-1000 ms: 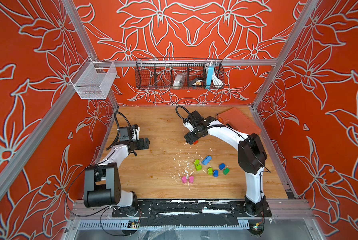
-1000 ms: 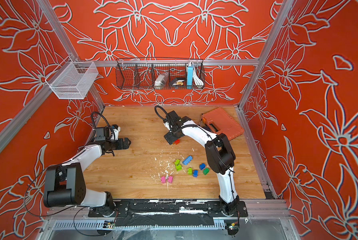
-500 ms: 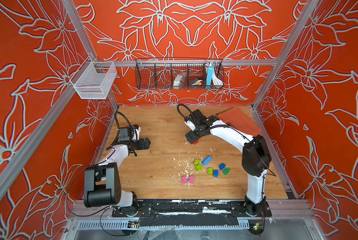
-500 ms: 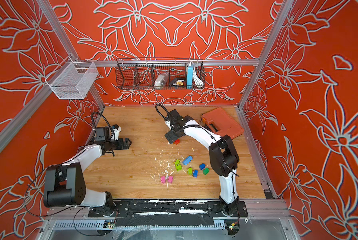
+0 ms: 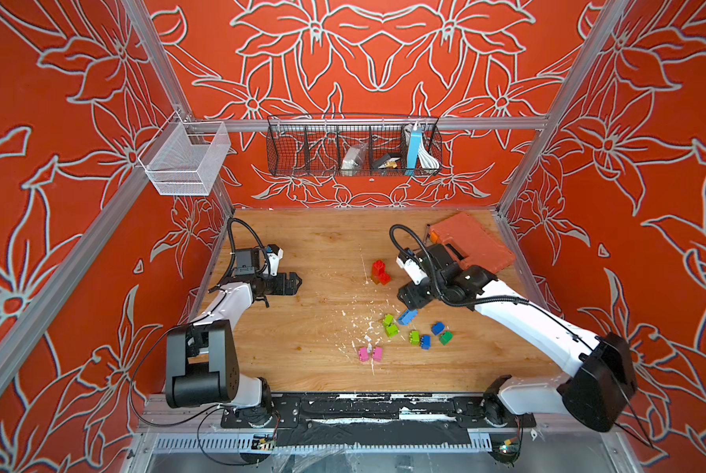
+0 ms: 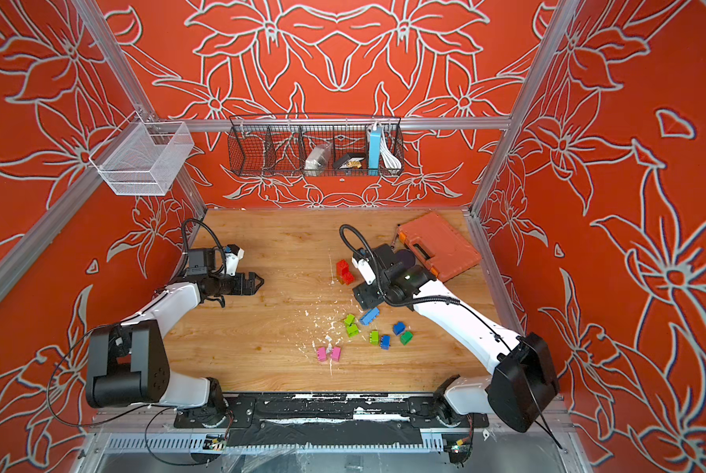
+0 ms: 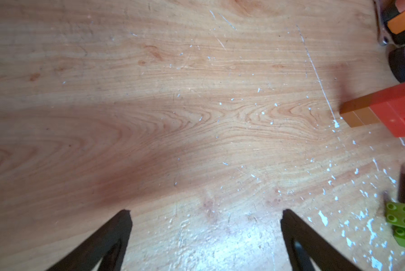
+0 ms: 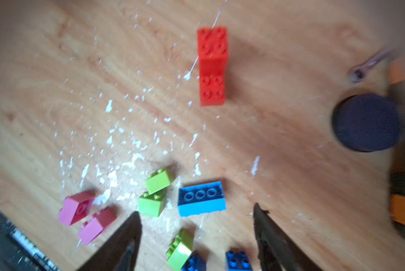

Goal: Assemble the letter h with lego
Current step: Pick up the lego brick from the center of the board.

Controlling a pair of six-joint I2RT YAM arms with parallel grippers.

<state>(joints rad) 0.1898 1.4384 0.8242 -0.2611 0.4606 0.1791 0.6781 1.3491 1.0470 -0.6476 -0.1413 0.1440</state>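
Since 1 s ago the right pincer (image 8: 196, 207) has backed off the red stack (image 5: 380, 272) toward the loose bricks (image 5: 413, 336); its jaws stand apart, holding nothing. The stack stands alone mid-table (image 5: 322, 245), red over brown, with 2 studded tops at different heights. The left pincer (image 7: 205, 213) is spread wide, empty, well apart from all bricks. Judgement: the h is barely begun; 9 lime, blue, dark green and pink bricks lie unattached nearer the front.

Both top views look steeply down from high over the table (image 5: 302, 245) at its six o'clock edge, facing twelve, sharing the whole scene. Each wrist camera hangs close above the wood, the left facing twelve o'clock; both catch the red stack (image 8: 212, 65)
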